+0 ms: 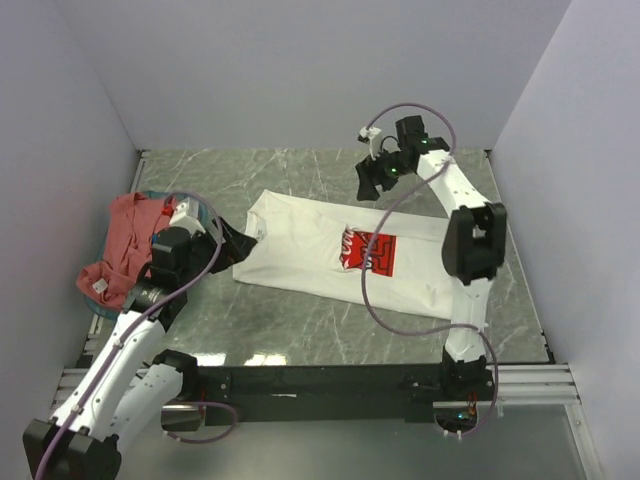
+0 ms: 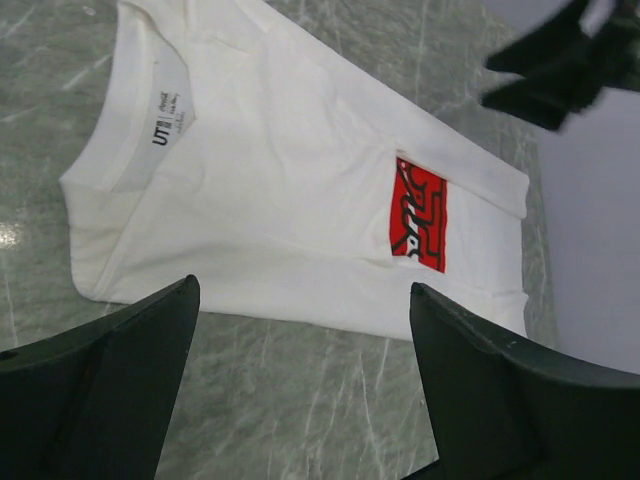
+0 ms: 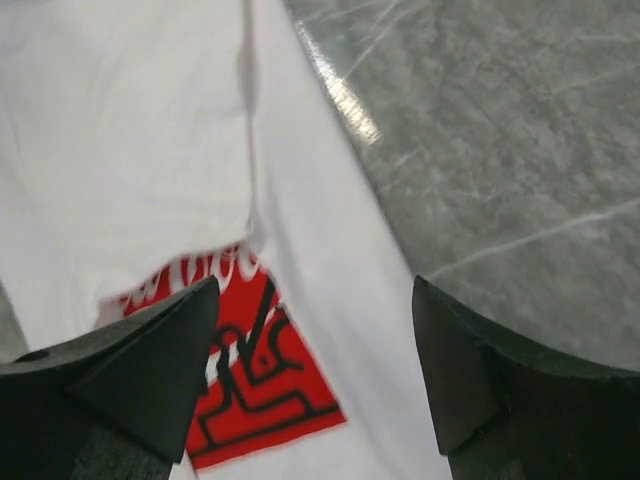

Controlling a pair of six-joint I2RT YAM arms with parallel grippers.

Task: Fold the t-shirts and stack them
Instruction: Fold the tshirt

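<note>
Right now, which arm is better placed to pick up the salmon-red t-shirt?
Left, likely: the left gripper hangs open right beside the salmon-red t-shirt; the right gripper is beyond the white t-shirt.

Free over bare worktop (image 1: 300,335) along near edge and at far-left corner. Low across ctr: flat white tee (image 1: 310,250), room above. Blocked at left edge by red tee (image 1: 120,240) heaped on teal basket (image 1: 97,318). Crowded at collar end by left gripper (image 1: 236,240), nr far-right corner by right gripper (image 1: 378,178), both w/ jaws apart. Hemmed by walls (image 1: 300,70) on three sides.
</note>
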